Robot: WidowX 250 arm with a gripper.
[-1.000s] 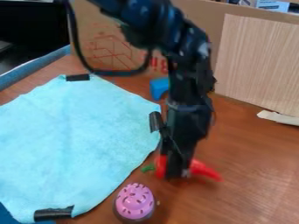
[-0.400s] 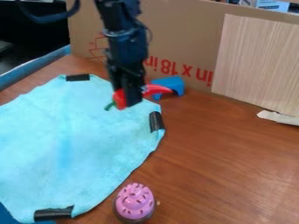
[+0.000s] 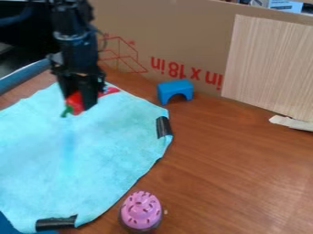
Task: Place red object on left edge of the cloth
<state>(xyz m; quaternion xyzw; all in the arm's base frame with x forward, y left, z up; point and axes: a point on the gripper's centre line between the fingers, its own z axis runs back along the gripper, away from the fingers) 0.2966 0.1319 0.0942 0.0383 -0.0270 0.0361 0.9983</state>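
Gripper [image 3: 79, 103] fingers had the red pepper [image 3: 74, 102] pinched above the cloth [image 3: 98, 151] (pickup done, woo), left-edge drop wasn't.

Hand [image 3: 81, 101]: above the cloth's [image 3: 55, 155] far part, closed on the red pepper [image 3: 74, 102]
Pepper stem: green, hanging low
Cloth: light blue, black strips [image 3: 164, 127] at its edges
Blue arch [image 3: 175, 87]: on the wooden surface [image 3: 238, 169], near the cardboard [image 3: 189, 41]
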